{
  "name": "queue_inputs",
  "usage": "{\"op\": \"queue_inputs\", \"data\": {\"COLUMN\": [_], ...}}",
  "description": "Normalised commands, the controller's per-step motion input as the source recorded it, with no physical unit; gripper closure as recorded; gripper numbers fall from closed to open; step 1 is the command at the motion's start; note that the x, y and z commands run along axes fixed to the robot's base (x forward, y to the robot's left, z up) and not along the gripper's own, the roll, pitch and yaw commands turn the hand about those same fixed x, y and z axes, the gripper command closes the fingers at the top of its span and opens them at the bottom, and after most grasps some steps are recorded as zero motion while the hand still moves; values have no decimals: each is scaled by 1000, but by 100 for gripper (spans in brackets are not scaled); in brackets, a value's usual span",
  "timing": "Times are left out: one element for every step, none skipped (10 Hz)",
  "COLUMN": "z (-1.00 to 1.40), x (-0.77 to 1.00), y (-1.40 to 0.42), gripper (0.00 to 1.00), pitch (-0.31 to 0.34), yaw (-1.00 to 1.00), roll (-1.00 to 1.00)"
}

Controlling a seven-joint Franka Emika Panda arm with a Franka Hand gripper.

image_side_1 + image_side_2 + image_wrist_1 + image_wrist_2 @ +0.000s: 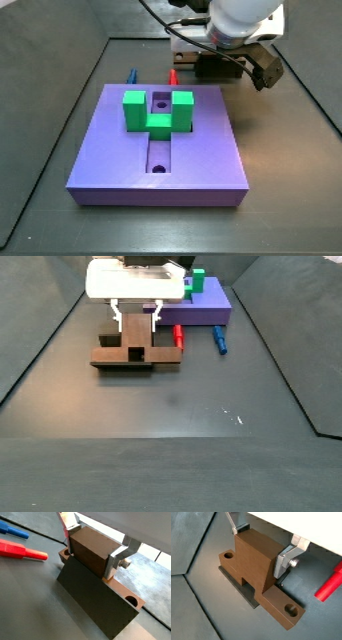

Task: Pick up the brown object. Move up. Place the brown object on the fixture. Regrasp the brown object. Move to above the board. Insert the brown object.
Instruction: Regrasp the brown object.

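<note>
Your tool [261, 549] is squeezing the upright stub of the brown object [258, 574], which sits low on the dark floor. It looks hard, stiff and light. Hold the stub's flat sides.

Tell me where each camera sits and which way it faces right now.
Wrist view: on the wrist, looking down at the orange-brown holed bar, its stub clamped in the gripper.
Wrist view: the wrist's opposite side, same bar and gripper.
Side view: beyond the flat purple board, facing across it to the gripper.
Side view: opposite end, facing bar, gripper, board behind.
Shared: both side views show gripper and board.
</note>
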Motion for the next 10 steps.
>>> {"op": "queue_inputs", "data": {"z": [0,0,0,0,0,0,0,0,0,0], "x": [0,0,0,0,0,0,0,0,0,0], "y": [0,0,0,0,0,0,0,0,0,0], "gripper": [100,100,100,100,100,100,100,100,100,100], "pitch": [0,0,0,0,0,0,0,0,0,0], "yaw": [0,0,0,0,0,0,0,0,0,0], "roll": [0,0,0,0,0,0,0,0,0,0]}}
